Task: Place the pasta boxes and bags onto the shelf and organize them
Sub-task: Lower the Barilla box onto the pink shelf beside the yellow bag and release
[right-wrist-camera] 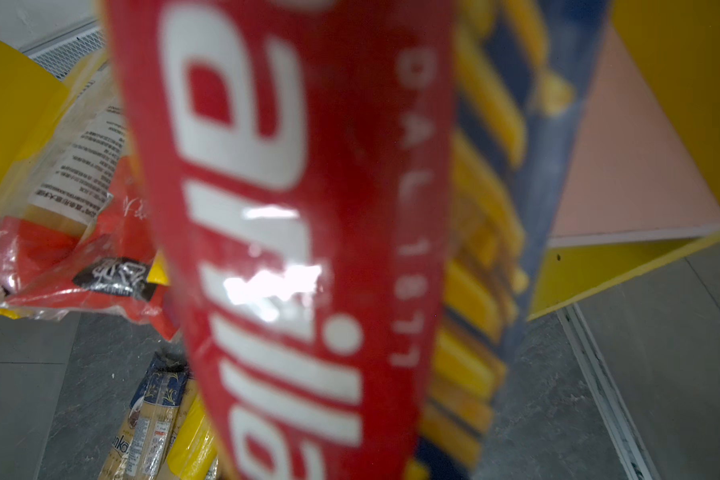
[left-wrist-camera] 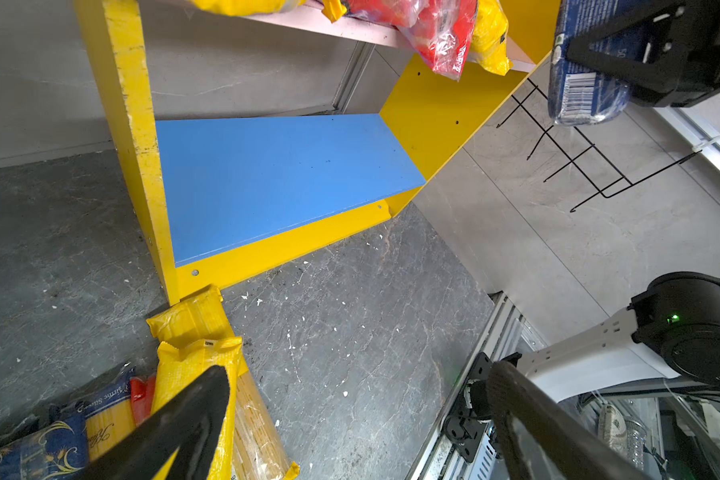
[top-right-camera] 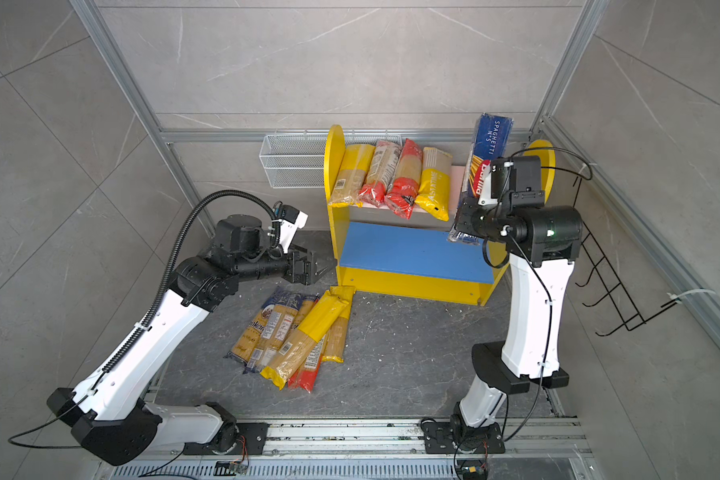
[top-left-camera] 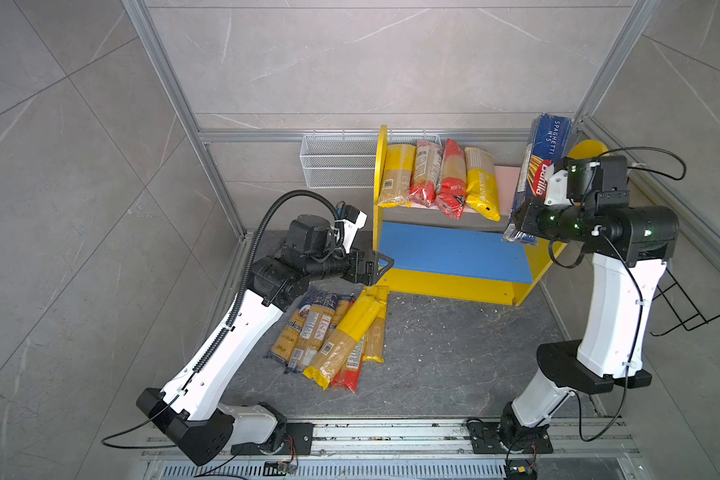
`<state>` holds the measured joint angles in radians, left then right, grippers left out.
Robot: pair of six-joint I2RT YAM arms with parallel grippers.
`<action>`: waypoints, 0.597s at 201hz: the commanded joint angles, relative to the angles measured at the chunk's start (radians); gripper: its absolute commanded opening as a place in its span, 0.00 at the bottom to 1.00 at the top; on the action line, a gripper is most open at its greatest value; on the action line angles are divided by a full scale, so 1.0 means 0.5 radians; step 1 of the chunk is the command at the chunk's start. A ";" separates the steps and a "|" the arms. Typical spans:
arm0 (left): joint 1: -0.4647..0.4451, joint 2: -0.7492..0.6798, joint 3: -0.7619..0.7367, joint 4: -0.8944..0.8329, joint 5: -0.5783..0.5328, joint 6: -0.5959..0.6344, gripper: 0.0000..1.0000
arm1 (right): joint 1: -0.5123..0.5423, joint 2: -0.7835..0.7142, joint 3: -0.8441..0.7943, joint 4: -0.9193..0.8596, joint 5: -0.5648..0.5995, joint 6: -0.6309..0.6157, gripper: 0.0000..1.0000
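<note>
Barilla spaghetti packet (top-left-camera: 546,141), dark blue, stands nearly upright above the right end of the shelf (top-left-camera: 381,174), clamped near its lower end by the right gripper (top-left-camera: 520,220). The step in hand looks like placing: next it wants laying on the bare pink board (top-left-camera: 507,183) beside the four shelved packets (top-left-camera: 441,174). The left gripper (top-left-camera: 380,270) gapes empty above the floor pile (top-left-camera: 333,332). Legible: "SPAGHETTI N°5", "Barilla", "DAL 1877"

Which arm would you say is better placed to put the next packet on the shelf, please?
Probably right. The right gripper is shut on the blue Barilla packet, next to the bare end of the pink board. The left gripper is open and empty by the floor pile.
</note>
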<state>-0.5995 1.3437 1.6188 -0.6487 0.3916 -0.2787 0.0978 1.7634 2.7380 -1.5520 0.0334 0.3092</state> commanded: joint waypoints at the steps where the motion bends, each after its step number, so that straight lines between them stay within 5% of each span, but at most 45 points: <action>1: 0.005 0.043 0.118 0.003 -0.018 0.117 1.00 | -0.063 0.069 0.091 0.381 -0.157 -0.036 0.29; 76: 0.027 0.186 0.231 -0.010 -0.015 0.180 1.00 | -0.255 0.216 0.125 0.471 -0.344 -0.008 0.35; 120: 0.055 0.235 0.264 0.005 0.022 0.181 1.00 | -0.285 0.269 0.123 0.471 -0.385 0.007 0.84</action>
<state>-0.5835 1.4551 1.7042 -0.6659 0.3767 -0.2146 -0.0391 1.8866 2.7686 -1.4166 -0.1246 0.3141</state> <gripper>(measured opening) 0.998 0.758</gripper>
